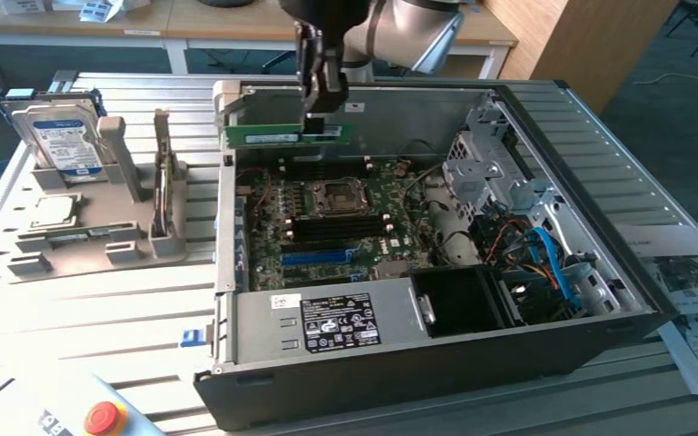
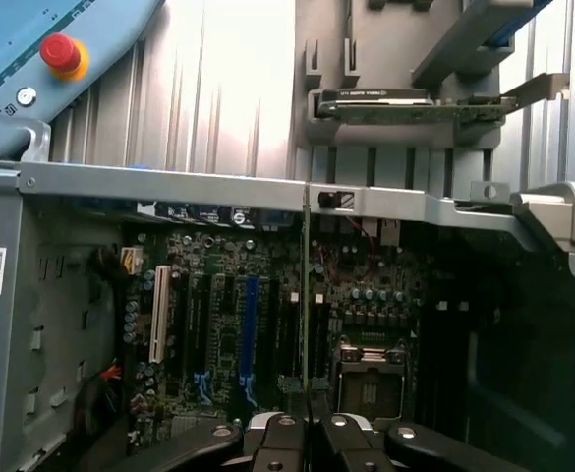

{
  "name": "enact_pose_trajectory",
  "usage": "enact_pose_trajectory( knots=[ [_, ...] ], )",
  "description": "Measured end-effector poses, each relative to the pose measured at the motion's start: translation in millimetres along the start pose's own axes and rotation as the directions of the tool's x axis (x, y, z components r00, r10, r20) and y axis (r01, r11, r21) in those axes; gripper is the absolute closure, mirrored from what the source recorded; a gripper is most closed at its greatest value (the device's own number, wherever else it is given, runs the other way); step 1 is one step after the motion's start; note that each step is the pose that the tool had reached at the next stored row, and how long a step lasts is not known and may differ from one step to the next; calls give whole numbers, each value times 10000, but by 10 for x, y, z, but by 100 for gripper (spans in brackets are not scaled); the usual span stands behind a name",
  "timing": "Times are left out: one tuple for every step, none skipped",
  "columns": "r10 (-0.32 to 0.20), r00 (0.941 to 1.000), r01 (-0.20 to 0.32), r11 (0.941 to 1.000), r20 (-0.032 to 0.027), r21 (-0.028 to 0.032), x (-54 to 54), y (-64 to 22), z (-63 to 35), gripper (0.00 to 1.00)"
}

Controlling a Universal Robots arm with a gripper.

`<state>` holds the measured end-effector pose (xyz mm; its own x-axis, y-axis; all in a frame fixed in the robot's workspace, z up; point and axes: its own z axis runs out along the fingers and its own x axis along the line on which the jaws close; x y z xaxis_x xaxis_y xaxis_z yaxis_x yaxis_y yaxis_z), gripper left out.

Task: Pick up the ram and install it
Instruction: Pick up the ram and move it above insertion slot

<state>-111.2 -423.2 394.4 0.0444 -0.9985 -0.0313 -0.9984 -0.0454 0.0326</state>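
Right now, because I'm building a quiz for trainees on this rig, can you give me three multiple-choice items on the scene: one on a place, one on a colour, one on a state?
1. Where is the ram?
A. Standing in the grey holder
B. In the air over the open computer case
C. Seated in a slot

2. What colour is the stop button?
A. Red
B. Green
C. Blue

3. How is the tool?
A. Open and empty
B. Shut on the ram
C. Shut on the hard drive

Answers:
1. B: the green stick hangs above the motherboard, touching no slot.
2. A: its cap is plainly red.
3. B: the tool pinches the stick's upper edge.
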Motion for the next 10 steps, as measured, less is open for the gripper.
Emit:
enact_pose_trajectory(
  knots=[
    [-2, 10000, 2, 10000, 1, -1, 4, -42, -1, 88],
    [0, 10000, 0, 10000, 0, -4, 7, -85, -3, 88],
    [0, 10000, 0, 10000, 0, -6, 10, -126, -5, 88],
    [0, 10000, 0, 10000, 0, -7, 14, -168, -6, 88],
    [-2, 10000, 2, 10000, 0, -9, 17, -209, -7, 88],
    [0, 10000, 0, 10000, 1, -10, 20, -246, -8, 88],
    [0, 10000, 0, 10000, 1, -11, 23, -281, -10, 88],
    [-1, 10000, 1, 10000, 1, -12, 26, -318, -11, 88],
    [-1, 10000, 1, 10000, 1, -13, 28, -357, -12, 88],
    [0, 10000, 0, 10000, 1, -15, 31, -391, -14, 88]
  ],
)
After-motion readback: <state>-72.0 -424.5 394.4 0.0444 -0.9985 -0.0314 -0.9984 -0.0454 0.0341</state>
